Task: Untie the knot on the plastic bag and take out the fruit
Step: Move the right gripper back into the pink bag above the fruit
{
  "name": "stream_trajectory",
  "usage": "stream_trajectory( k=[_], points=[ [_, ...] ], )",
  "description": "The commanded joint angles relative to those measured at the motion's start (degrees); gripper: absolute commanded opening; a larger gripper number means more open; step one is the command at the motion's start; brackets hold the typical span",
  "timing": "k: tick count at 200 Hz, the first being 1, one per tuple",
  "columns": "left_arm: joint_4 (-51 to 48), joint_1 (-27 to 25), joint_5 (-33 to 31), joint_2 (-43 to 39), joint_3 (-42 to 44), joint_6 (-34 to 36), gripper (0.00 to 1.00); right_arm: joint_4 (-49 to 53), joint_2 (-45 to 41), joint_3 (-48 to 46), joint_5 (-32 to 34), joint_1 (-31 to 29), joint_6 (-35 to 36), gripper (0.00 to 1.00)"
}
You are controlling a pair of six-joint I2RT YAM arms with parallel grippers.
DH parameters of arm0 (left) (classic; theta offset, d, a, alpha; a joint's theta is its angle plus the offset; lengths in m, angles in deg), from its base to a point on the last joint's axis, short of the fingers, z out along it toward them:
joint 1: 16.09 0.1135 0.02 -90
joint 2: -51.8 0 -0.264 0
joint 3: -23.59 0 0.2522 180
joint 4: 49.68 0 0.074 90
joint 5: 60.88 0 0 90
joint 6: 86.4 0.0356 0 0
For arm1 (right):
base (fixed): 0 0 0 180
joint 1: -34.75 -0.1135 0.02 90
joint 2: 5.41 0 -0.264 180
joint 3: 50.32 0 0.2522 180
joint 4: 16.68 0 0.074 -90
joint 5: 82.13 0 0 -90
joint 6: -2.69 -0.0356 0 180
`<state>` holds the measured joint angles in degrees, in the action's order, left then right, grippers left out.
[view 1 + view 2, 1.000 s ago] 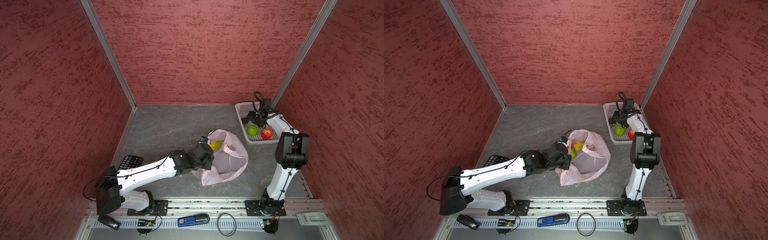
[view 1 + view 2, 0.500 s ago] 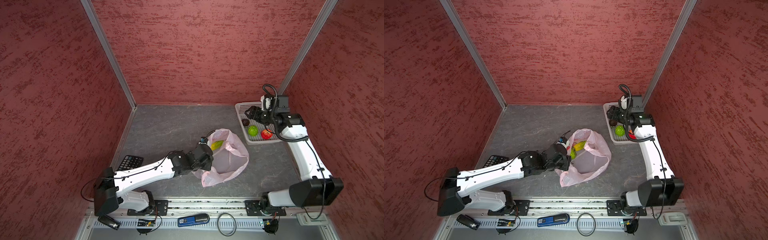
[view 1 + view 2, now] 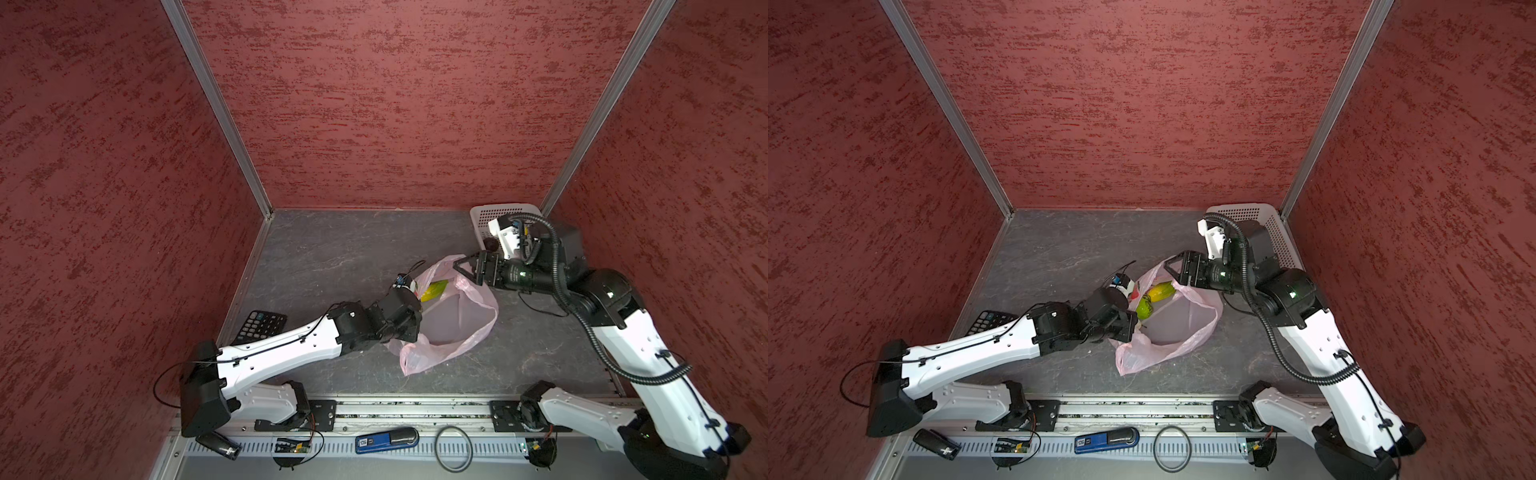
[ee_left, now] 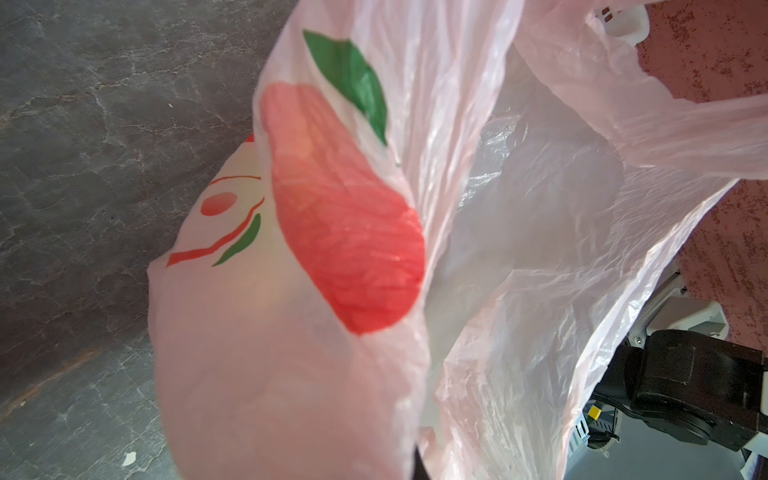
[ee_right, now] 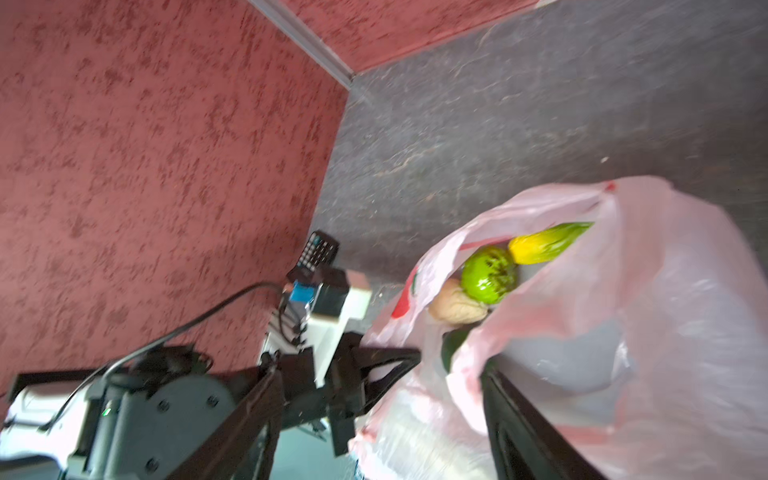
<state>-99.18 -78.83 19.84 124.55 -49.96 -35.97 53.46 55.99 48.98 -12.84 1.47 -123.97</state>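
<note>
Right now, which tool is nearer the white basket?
Right. The right tool is just before the white basket, over the plastic bag; the left tool grips the bag's opposite rim.

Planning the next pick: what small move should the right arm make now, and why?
Probably lower the open right tool into the bag onto the yellow fruit: the left tool holds the rim open, and that fruit lies exposed, nearest the right tool.
</note>
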Motion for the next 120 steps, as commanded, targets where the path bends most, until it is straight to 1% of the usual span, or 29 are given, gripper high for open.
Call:
stream_trajectory(
  k=[1,26,50,62,88,120],
  points=[
    [-0.35,0.21,-0.04,-0.48,-0.58,1.01,0.00,-0.13,-1.33,-0.75,2.86,-5.71,-6.86,0.76],
    [-0.20,0.17,-0.12,-0.48,-0.45,0.92,0.00,0.09,-1.33,-2.71,6.58,-12.37,-8.42,0.76],
    [-0.32,0.24,-0.13,-0.72,-0.46,0.78,0.00,-1.48,-0.66,-5.55,9.60,-17.13,-8.87,0.75],
    [-0.39,0.26,-0.05,-0.93,-0.50,0.70,0.00,-1.17,0.15,-6.61,12.12,-19.12,-8.21,0.75],
    [-0.88,0.30,-0.38,-1.85,-0.21,0.05,0.00,-0.98,1.47,-9.83,16.53,-21.48,-6.13,0.75],
    [-1.86,0.38,-0.57,-2.78,0.10,-0.59,0.00,-1.80,2.64,-14.79,20.91,-22.92,-3.11,0.74]
  ],
)
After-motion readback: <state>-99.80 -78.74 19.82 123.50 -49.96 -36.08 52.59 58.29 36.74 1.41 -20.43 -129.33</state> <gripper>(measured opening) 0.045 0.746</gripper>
